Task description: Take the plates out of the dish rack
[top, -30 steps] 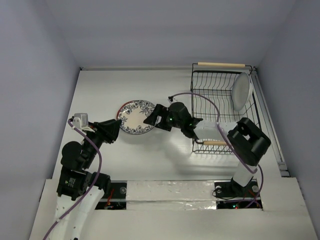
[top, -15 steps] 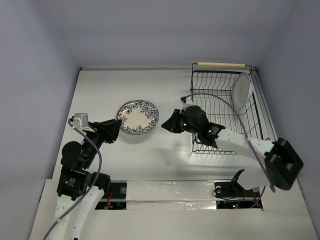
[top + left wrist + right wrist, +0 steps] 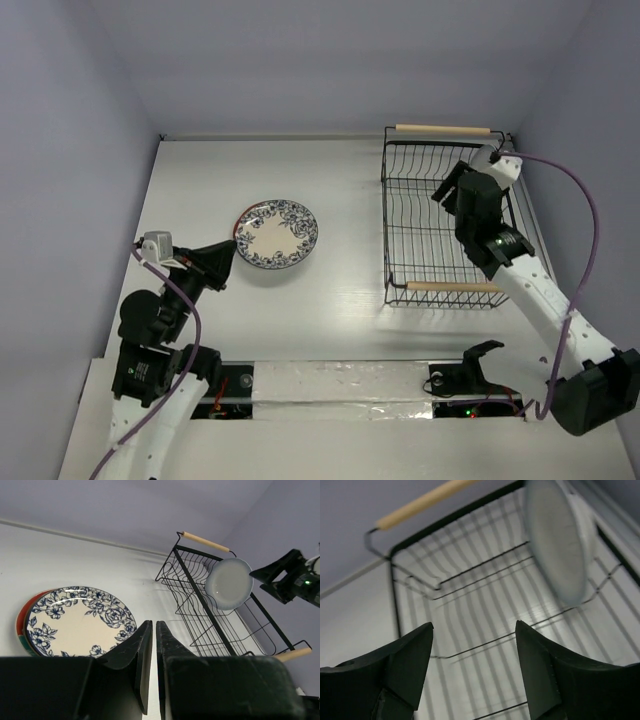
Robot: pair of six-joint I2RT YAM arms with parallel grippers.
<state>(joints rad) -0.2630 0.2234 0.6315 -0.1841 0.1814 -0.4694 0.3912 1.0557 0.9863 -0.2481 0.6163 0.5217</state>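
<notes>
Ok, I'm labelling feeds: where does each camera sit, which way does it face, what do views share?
Top external: above, behind the bases, looking down at the table; left arm and right arm show.
Left wrist: low, facing blue-floral plate and dish rack; shut jaws show.
Right wrist: over the rack, facing the pale plate standing inside; open jaws show.
Shared: both wrists see that plate.

White table point(image 3: 340, 170), plate stack point(image 3: 277, 233) left of centre, blue-flowered plate on top, black wire dish rack point(image 3: 445, 286) at right

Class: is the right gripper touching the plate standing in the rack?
Apart. Right wrist view: wires of the rack show between the open right gripper and the plate.
</notes>
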